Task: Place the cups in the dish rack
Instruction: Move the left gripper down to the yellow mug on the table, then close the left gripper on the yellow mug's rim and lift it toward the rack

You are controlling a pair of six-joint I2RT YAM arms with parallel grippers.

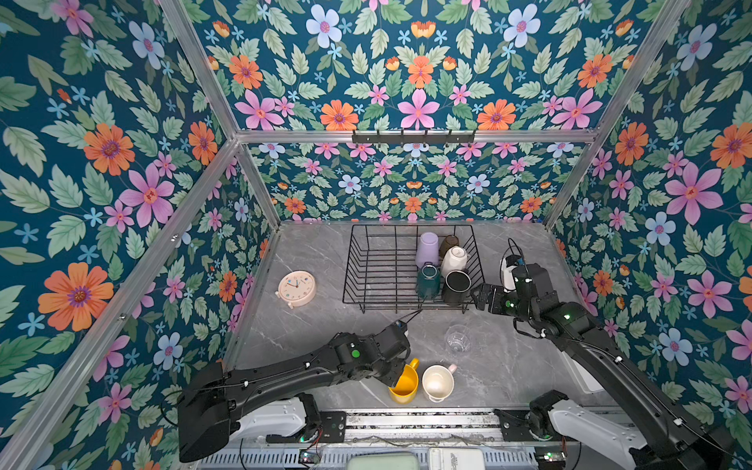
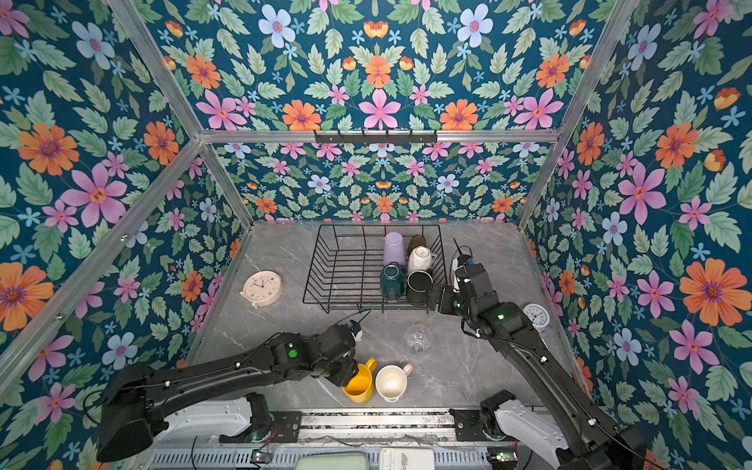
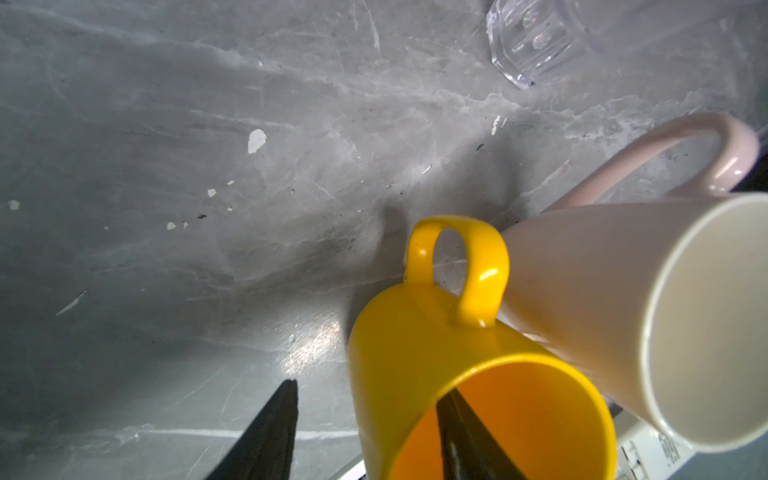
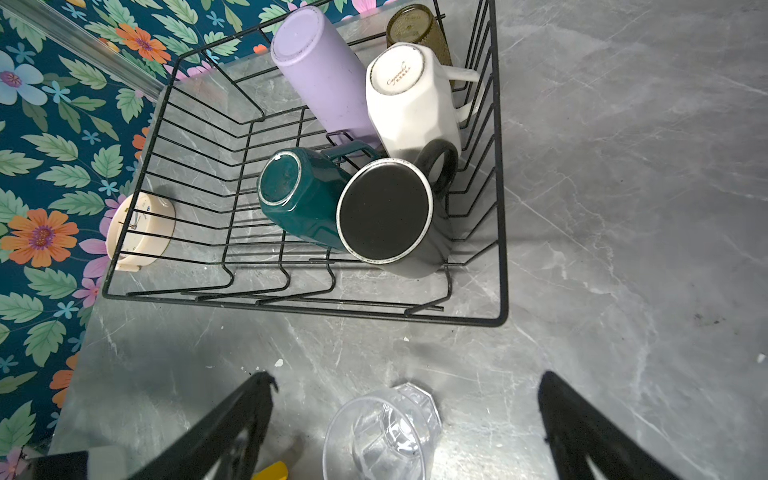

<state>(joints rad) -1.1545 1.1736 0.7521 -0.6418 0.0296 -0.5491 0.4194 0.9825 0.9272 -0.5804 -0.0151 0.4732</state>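
Five upturned cups (image 4: 384,212) (in dish rack (image 4: 195,178))

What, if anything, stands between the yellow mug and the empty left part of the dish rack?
Nothing visible. Only bare table lies between the yellow mug and the dish rack; the clear glass is off to the side.

The left arm (image 1: 285,374) and right arm (image 1: 610,354) are matte black, built of thick rounded links. At the end farthest from the jaws, each meets a white moulded base (image 1: 276,419). Thin black cables (image 1: 277,374) run along the links, pinned by small white clips (image 1: 246,383). Just behind the left jaws sit a round green dot (image 1: 355,353) and a blue plug (image 1: 402,324); behind the right jaws small green lights (image 1: 566,317) glow. The fingers (image 4: 232,428) are black, flat and tapered, with cut-outs near their roots
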